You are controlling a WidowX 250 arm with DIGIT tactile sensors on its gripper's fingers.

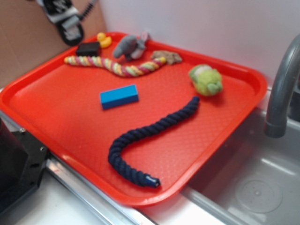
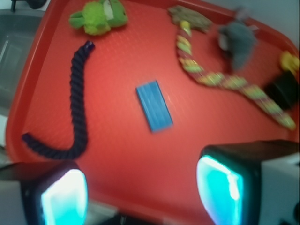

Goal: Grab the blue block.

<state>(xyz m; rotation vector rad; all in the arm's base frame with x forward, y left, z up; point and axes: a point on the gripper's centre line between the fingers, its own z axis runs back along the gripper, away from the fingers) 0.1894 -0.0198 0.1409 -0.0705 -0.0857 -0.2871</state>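
The blue block (image 1: pixel 119 96) lies flat near the middle of the red tray (image 1: pixel 56 117), with no other toy touching it. In the wrist view the blue block (image 2: pixel 154 106) sits ahead of my gripper (image 2: pixel 140 190), well beyond the fingertips. Both cyan-lit pads (image 2: pixel 220 190) stand wide apart with only bare tray between them. In the exterior view my gripper (image 1: pixel 65 21) is mostly out of frame at the top left, high up.
A dark navy rope (image 1: pixel 145 140) curls in front of the block. A multicoloured rope (image 1: pixel 117 66), a black block (image 1: pixel 88 48), a yellow duck (image 1: pixel 104 40), a grey plush (image 1: pixel 131 47) and a green plush (image 1: pixel 206 79) line the back. A sink and faucet (image 1: pixel 281 89) stand to the right.
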